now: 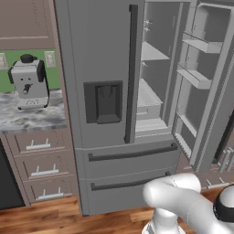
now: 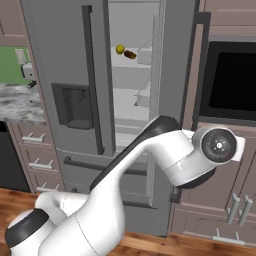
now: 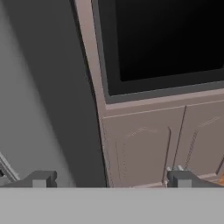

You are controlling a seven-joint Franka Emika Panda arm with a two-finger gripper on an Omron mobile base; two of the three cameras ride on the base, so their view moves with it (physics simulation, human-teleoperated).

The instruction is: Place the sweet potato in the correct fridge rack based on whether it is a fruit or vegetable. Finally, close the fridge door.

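Sweet potato (image 2: 130,54) rests on fridge rack (image 2: 131,62); pincer (image 3: 111,179) spread wide, empty. Next: push door (image 2: 172,90) toward 9 o'clock.

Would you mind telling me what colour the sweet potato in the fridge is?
Dark reddish-brown; the sweet potato shows best in the right base view.

Glossy white rounded arm (image 2: 150,160) links, dark joint bands, 2 small grey jaws.
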